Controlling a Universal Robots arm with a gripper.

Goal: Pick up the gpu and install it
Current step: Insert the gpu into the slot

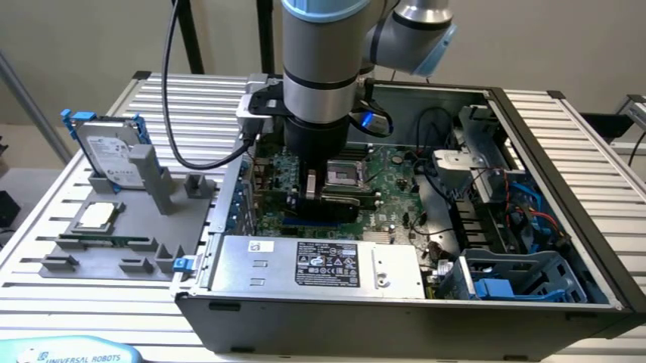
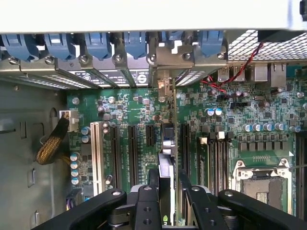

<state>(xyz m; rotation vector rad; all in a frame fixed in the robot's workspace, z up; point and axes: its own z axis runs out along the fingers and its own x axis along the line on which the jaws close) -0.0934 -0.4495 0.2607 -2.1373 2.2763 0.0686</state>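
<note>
Inside the open computer case [image 1: 565, 189], my gripper [image 1: 321, 193] hangs low over the green motherboard [image 1: 389, 170]. In the wrist view the gpu [image 2: 166, 165] is seen edge-on, upright between my black fingers [image 2: 147, 203]. My gripper [image 2: 169, 199] is shut on it. The card stands in line with one of the long black expansion slots [image 2: 131, 155]. Its silver bracket end [image 2: 163, 86] reaches the row of rear slot openings with blue clips [image 2: 98, 45]. In the exterior view the gpu [image 1: 325, 210] shows as a dark block under the wrist; whether it touches the slot I cannot tell.
At the exterior view's left, a grey fixture [image 1: 151, 265] holds a silver hard drive with blue rails [image 1: 109, 155], a processor chip [image 1: 96, 215] and a green memory strip [image 1: 101, 240]. The power supply [image 1: 313, 265] lies along the case's near side. A blue drive cage [image 1: 525, 276] is at the right, and the processor socket [image 2: 261, 184] is beside the slots.
</note>
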